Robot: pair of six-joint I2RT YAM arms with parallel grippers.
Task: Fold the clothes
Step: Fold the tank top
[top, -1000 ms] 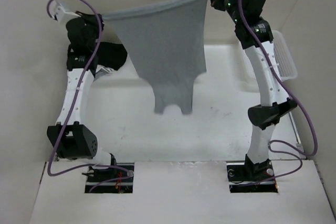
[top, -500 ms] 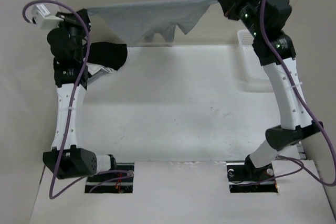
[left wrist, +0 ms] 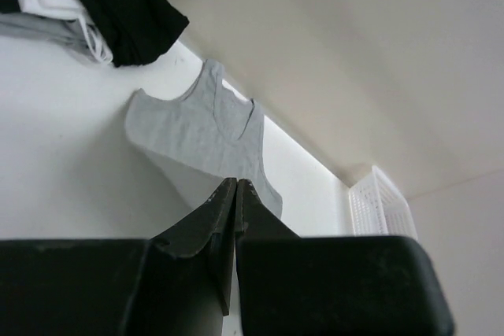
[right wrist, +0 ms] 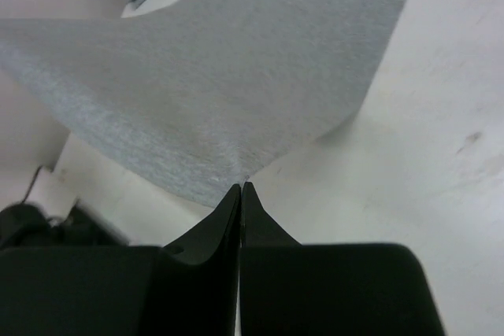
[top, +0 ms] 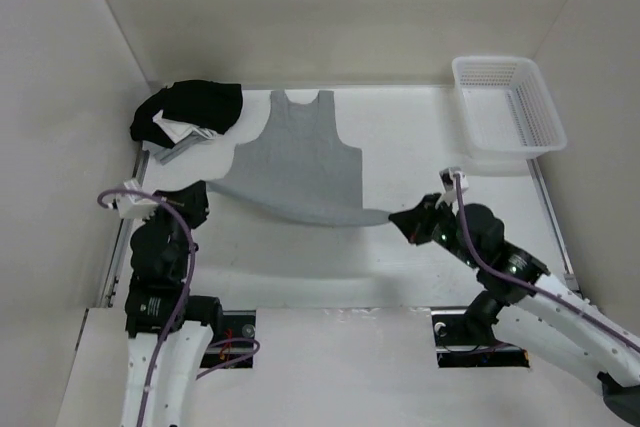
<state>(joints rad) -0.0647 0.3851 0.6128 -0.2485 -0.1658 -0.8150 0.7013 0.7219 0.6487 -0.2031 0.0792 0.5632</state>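
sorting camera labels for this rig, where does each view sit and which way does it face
Top external: high behind the robot, looking down on the table; shows the left gripper and right gripper pinching the hem of the grey top.
Left wrist: low on the left wrist, facing the table's far side; its shut gripper fills the bottom.
Right wrist: on the right wrist, facing across the top toward the far left; its shut gripper fills the bottom.
Shared: top external and left wrist both show the clothes pile and basket.

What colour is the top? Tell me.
Plain heather grey; the top shows best in the right wrist view.
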